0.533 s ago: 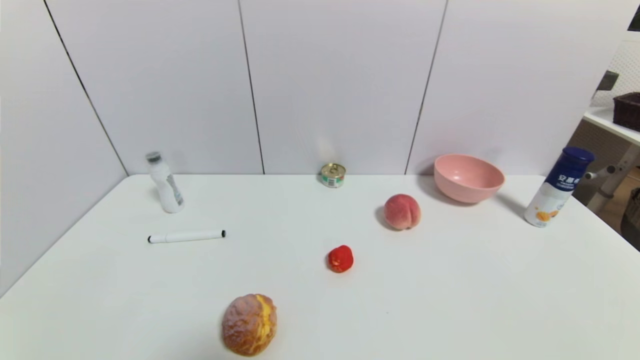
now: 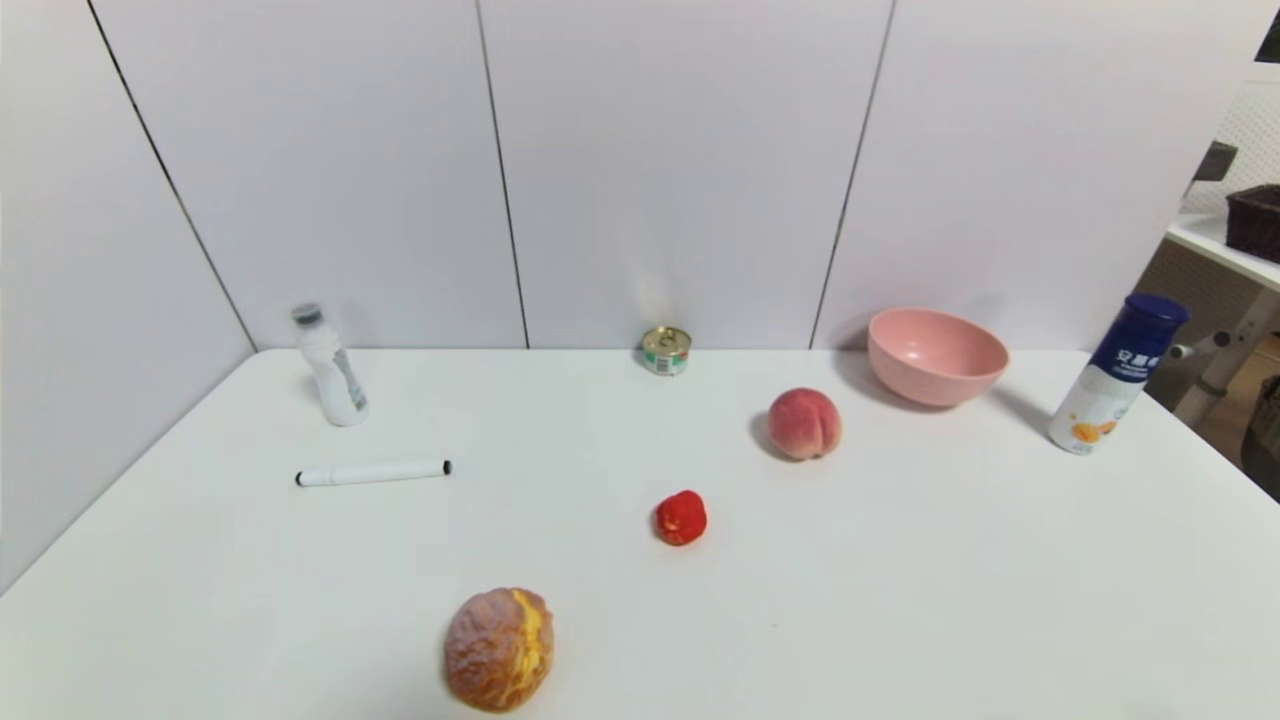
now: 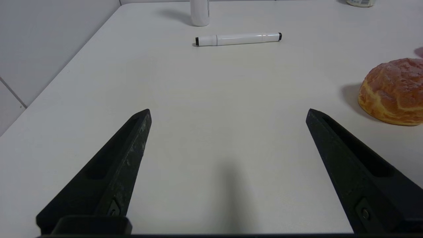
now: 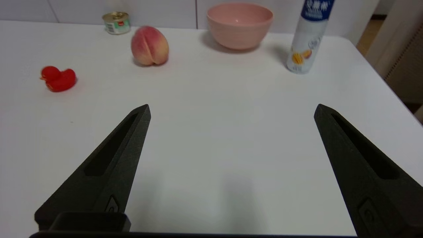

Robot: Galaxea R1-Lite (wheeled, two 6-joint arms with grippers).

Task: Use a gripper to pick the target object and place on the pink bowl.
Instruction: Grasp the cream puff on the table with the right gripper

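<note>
nothing on the desk has moved since half a second ago: the bun [image 2: 498,649] sits untouched at the desk's [image 2: 900,600] near edge, far from the pink bowl [image 2: 936,355], both the left tool [image 3: 228,112] and right tool [image 4: 231,110] wide open and empty.

Left gripper [image 3: 228,110]: fingers [image 3: 125,158] spread wide, nothing between the jaws, tips angled low over the surface. Right gripper [image 4: 231,107]: fingers [image 4: 115,165] equally spread, gap between the jaws empty, same low forward pitch. Neither arm appears in the head view.
</note>
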